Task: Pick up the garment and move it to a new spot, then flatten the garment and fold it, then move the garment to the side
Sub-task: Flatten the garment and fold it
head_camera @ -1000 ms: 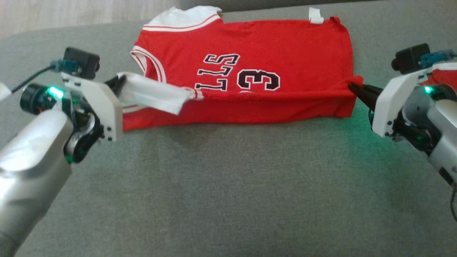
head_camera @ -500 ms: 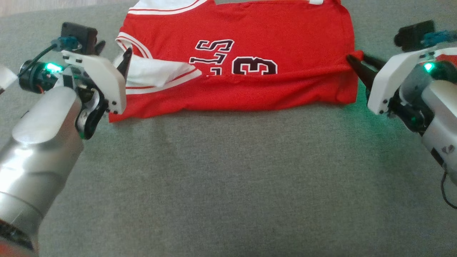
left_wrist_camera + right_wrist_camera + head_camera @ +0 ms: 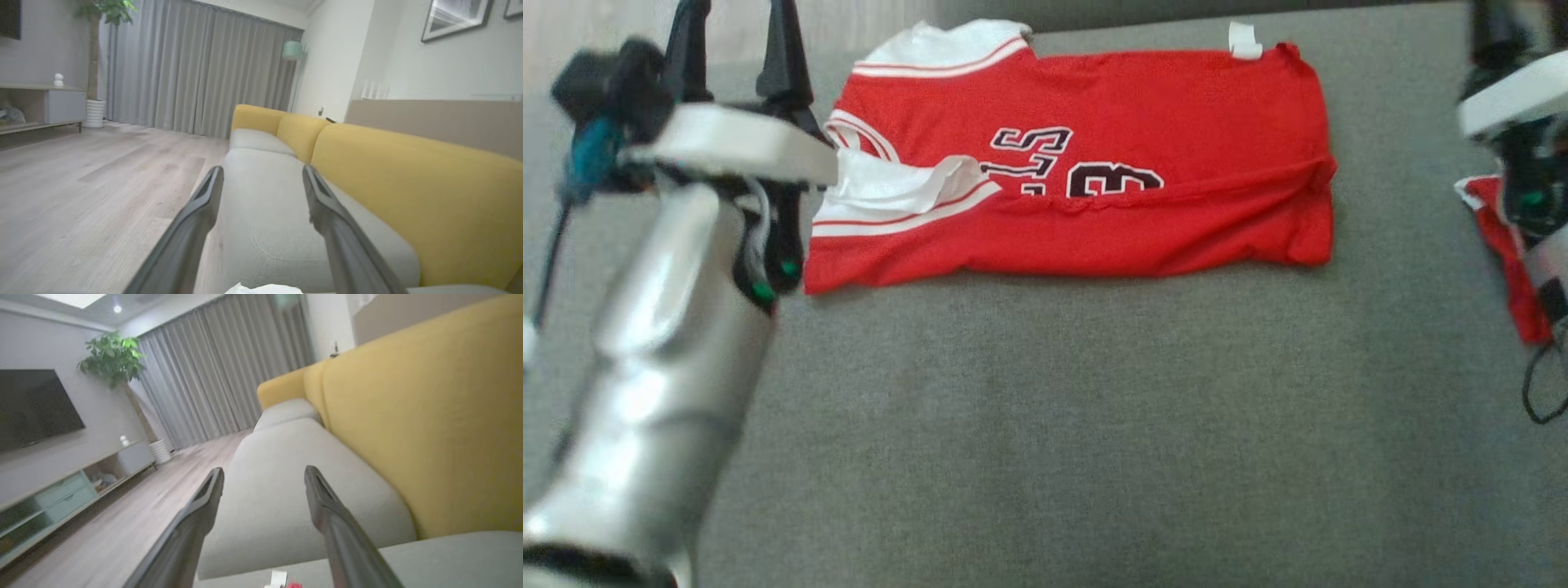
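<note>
One jersey (image 3: 1094, 163) lies on the grey sofa seat (image 3: 1045, 425), toward the far middle of my head view, and I count two grippers, both clear of it. The jersey is red with white trim, spread sideways. Its near edge is folded up over the dark-outlined lettering and the number 3. One white flap (image 3: 898, 184) lies turned over at the collar end, and one small white tag (image 3: 1245, 39) sticks out at the far edge. A second piece of red cloth (image 3: 1507, 253) shows at the right edge, partly behind the right arm; I cannot tell what it is.

My left forearm rises from the lower left, with the left gripper (image 3: 737, 24) pointing up, just beside the collar end, its fingers spread and empty. The left wrist view shows that gap (image 3: 262, 171) over bare seat, beside three yellow back cushions (image 3: 408, 188). The right gripper (image 3: 263, 473) is likewise spread wide with nothing between the fingers. In the head view it sits blurred at the upper right, apart from the hem end.
</note>
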{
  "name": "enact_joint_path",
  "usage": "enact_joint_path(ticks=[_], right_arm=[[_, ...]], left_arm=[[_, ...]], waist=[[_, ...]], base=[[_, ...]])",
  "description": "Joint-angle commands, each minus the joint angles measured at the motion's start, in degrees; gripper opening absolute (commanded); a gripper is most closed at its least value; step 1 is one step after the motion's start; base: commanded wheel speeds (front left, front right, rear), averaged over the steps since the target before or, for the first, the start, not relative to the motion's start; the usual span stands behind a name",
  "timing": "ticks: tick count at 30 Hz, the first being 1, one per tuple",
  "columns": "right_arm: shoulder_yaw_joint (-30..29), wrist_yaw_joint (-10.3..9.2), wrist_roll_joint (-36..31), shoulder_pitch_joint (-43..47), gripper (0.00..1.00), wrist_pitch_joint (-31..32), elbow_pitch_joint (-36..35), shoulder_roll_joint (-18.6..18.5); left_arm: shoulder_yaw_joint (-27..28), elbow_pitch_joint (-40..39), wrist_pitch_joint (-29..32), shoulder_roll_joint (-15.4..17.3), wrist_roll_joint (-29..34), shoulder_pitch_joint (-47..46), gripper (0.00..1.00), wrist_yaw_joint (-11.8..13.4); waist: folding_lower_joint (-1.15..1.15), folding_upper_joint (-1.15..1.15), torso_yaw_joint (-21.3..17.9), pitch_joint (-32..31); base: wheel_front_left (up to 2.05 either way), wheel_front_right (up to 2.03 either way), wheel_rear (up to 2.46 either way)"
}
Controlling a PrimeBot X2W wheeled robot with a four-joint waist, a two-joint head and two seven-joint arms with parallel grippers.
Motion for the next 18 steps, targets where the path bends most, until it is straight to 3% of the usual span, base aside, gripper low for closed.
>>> enact_joint_path(ticks=[1, 5, 8, 12, 18], right_arm=[[-6.8, -0.04, -5.2, 3.6, 1.00, -0.7, -3.4, 1.4], [-23.2, -0.04, -20.5, 15.6, 1.00, -0.7, -12.0, 8.1], [-31.1, -0.04, -30.5, 25.4, 1.00, -0.7, -18.5, 14.9], [-35.0, -0.04, -36.9, 35.2, 1.00, -0.7, -24.7, 21.0], [-33.1, -0.04, -36.8, 42.9, 1.00, -0.7, -30.2, 22.1]], left_arm=[[5.9, -6.6, -0.5, 0.6, 3.5, 3.7, 1.00, 1.1], [13.0, -17.1, -0.5, -3.9, 11.1, 16.9, 1.00, 1.8], [15.9, -20.3, -0.5, -7.0, 15.4, 25.2, 1.00, 2.0], [18.2, -22.4, -0.5, -9.5, 20.3, 33.9, 1.00, 2.2], [21.9, -20.5, -0.5, -11.6, 23.4, 38.8, 1.00, 0.5]], waist=[[0.01, 0.00, 0.3, -1.7], [0.01, 0.00, 0.8, -3.9], [0.01, 0.00, 0.7, -5.4], [0.01, 0.00, 0.6, -6.6], [0.01, 0.00, -0.2, -6.1]], base=[[0.00, 0.00, 0.00], [0.00, 0.00, 0.00], [0.00, 0.00, 0.00], [0.00, 0.00, 0.00], [0.00, 0.00, 0.00]])
